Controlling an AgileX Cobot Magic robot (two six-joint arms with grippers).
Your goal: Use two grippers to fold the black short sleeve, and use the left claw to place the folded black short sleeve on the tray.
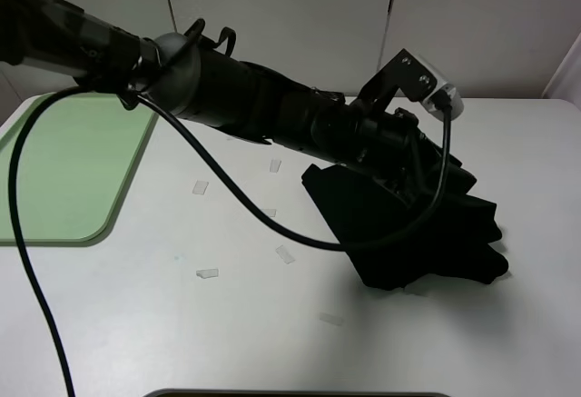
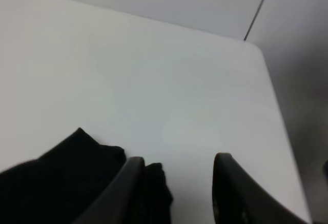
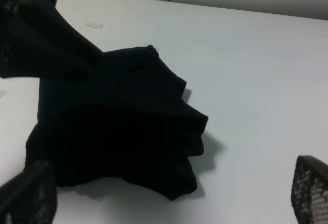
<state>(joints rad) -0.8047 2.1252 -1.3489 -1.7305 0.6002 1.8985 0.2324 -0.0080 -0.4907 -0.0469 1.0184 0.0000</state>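
On the white table (image 1: 272, 324), bunched black short sleeve (image 1: 408, 233), left claw (image 2: 177, 183) parted beside it, right claw (image 3: 169, 193) wide open.

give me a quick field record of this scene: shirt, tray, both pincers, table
shirt: black short sleeve, bunched in a heap right of centre
tray: mint-green tray, far left, nothing on it
left pincer: left pincer reached across to the shirt, jaws apart, cloth beside one finger
right pincer: right pincer open, on the near side of the shirt
table: white table with small tape strips
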